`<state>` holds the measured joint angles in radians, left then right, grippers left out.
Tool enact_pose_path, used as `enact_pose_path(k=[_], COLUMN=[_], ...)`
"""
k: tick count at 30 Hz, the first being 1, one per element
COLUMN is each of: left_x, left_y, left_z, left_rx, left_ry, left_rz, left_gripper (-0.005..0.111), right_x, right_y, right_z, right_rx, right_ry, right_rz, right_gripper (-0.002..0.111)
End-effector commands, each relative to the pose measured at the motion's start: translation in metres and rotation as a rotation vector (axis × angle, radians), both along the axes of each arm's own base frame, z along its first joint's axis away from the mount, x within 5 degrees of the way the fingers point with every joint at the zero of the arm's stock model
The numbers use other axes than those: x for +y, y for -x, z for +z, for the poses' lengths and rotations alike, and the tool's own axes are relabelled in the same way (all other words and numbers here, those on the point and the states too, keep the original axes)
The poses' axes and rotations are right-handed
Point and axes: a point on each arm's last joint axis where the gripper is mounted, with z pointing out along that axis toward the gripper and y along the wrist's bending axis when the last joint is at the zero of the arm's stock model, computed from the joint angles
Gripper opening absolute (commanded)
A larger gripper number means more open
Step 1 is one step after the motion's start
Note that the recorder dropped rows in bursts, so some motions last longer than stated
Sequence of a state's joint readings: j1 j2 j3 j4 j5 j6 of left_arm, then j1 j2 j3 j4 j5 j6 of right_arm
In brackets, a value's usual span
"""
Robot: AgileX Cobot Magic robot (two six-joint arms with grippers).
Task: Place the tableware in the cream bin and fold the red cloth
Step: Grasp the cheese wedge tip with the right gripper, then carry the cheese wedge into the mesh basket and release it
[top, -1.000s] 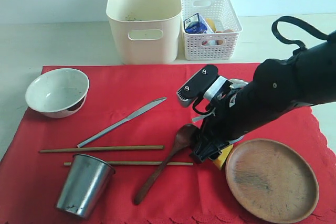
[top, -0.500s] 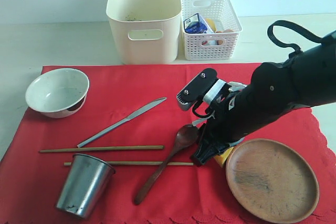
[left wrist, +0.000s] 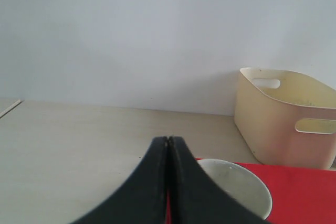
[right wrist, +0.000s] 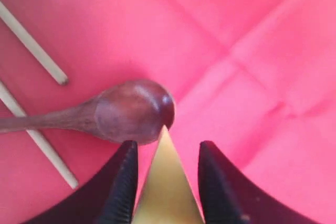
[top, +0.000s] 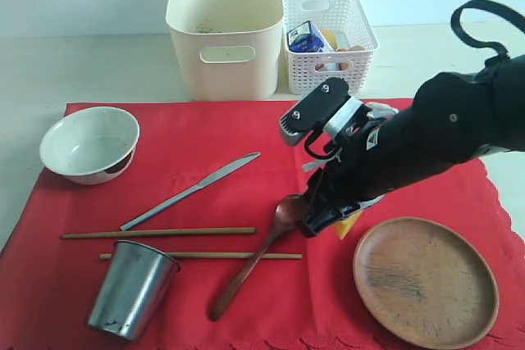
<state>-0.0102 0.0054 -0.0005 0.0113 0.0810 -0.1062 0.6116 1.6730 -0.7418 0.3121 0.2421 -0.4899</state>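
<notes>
The red cloth covers the table. On it lie the pale bowl, a steel cup, a knife, two chopsticks, a dark wooden spoon and a brown plate. The cream bin stands behind the cloth. My right gripper hangs just above the cloth beside the spoon's bowl, shut on a yellow cheese wedge. My left gripper is shut and empty, off the cloth's edge near the bowl. It does not show in the exterior view.
A white lattice basket with a milk carton stands right of the cream bin. The plate lies close under my right arm. Bare pale tabletop stretches beyond the cloth.
My right gripper closed on the cheese wedge and lifted it off the cloth, moving slightly up and back. The spoon stayed in place. The left gripper shows no change.
</notes>
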Motion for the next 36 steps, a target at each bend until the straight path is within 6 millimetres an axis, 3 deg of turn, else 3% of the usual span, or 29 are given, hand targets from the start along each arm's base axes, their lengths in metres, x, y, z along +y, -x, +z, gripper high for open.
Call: enact_pose_path(k=[1,9,29,36], left_x=[0.000,0.000,0.000,0.000], left_y=[0.000,0.000,0.000,0.000], left_z=[0.000,0.000,0.000,0.000], left_rx=[-0.006,-0.006,-0.006,-0.006], left_ry=[0.005,0.005,0.005,0.005], left_rz=[0.000,0.000,0.000,0.000], left_gripper=[0.003,0.003,0.003,0.003], right_x=[-0.001,-0.001,0.030,0.039], right_y=[0.003,0.001,-0.046,-0.060], right_z=[0.021,0.045,0.131,0.146], right_rx=[-0.061,-0.167,-0.441,-0.500], right_ry=[-0.045,-0.107,-0.249,-0.257], right_rz=[-0.001,-0.012,0.013,0.033], right_gripper=[0.000,0.000,0.000,0.000])
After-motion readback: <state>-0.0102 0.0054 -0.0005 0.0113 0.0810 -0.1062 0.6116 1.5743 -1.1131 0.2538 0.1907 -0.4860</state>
